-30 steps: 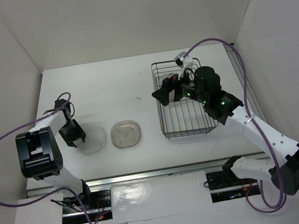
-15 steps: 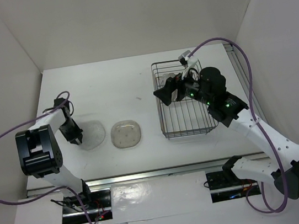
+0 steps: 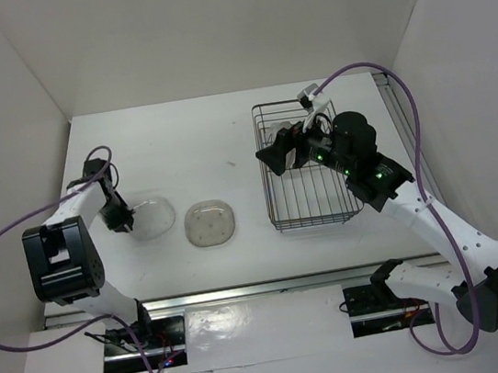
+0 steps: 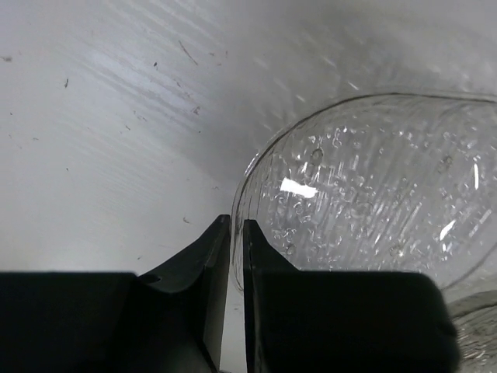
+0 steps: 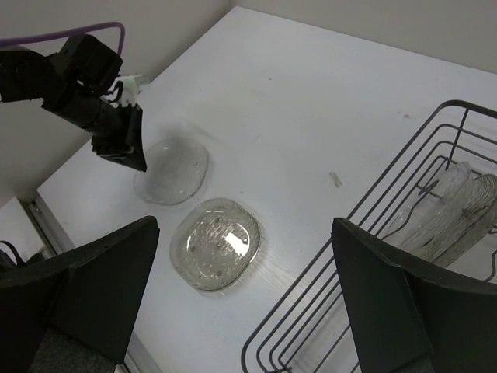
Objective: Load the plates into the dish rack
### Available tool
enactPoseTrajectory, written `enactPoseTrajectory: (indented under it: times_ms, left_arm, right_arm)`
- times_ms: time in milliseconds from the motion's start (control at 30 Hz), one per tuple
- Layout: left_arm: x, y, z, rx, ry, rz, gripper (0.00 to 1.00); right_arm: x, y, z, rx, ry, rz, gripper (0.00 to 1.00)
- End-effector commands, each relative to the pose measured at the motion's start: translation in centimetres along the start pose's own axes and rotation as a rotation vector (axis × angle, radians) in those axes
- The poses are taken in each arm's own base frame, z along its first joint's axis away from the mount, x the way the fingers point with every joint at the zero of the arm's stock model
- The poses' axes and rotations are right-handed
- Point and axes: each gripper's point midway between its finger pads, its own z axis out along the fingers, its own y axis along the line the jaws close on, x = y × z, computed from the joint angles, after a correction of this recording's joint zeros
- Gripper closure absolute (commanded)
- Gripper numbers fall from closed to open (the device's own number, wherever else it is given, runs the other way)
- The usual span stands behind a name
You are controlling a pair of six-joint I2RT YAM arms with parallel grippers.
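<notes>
Left fingers point(image 4: 203, 268): clenched on the rim of the clear plate point(image 4: 365, 194), with the thin edge nipped between both tips, as my wrist view showed.
Right fingers point(image 5: 101, 287): spread wide and grasping nothing; they hung over the left side of the dish rack point(image 3: 315, 224).
Clear plate: lay on the worktop point(image 3: 197, 147) at the far left, well apart from the rack. I could not tell whether the pinched edge had left the surface.
Smoky plate point(image 3: 210, 222): lay flat just beside the clear one, on the rack side, apparently not touching it.
Racked plates point(image 5: 454, 210): two stood on edge between the prongs at the rack's far end.
Step in hand: I judged it to be picking up the clear plate.
Doing it well: I wanted the hold kept firm and the lift slow, tilting the plate upright and away from its smoky neighbour before carrying it across.
Risk: the bite on the slick plastic looked shallow, so I reckoned a quick swing could let it slip or swivel.
</notes>
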Motion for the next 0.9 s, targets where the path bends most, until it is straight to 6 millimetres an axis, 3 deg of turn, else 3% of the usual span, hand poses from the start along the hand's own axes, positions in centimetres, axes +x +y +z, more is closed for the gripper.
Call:
enactPoseTrajectory:
  times_ms: [0, 167, 367, 500, 533, 600, 700, 867]
  left_arm:
    - [-2.2, -0.7, -1.7, 0.054, -0.103, -0.02, 1.0]
    - [-2.7, -2.0, -2.3, 0.131, -0.124, -0.01, 1.0]
    - [-5.0, -3.6, -6.0, 0.249, -0.259, 0.003, 1.0]
    - [-6.1, -4.3, -10.0, 0.341, -0.377, 0.013, 1.0]
    - [-6.3, -4.3, -11.9, 0.371, -0.426, 0.013, 1.0]
    - [-5.8, -4.1, -13.0, 0.402, -0.47, 0.005, 1.0]
    - [-5.7, -4.8, -16.7, 0.511, -0.572, 0.024, 1.0]
    - [-3.2, -8.7, -20.9, 0.797, -0.602, 0.191, 1.0]
  right_arm:
    - [-1.9, 0.3, -0.6, -0.005, -0.07, -0.024, 0.01]
    - [-2.0, 0.1, -0.6, 0.006, -0.072, -0.024, 0.01]
    - [-1.0, 0.2, 0.4, -0.021, -0.049, -0.021, 0.01]
    - [-0.8, 1.1, 0.9, -0.087, -0.05, -0.027, 0.01]
    - [-0.4, 1.2, 1.2, -0.099, -0.037, -0.025, 0.01]
    - [-0.5, 1.5, 1.5, -0.126, -0.051, -0.032, 0.01]
    - [-0.1, 2.2, 2.0, -0.195, -0.054, -0.041, 0.01]
    - [1.2, 4.3, 4.2, -0.33, -0.031, -0.063, 0.02]
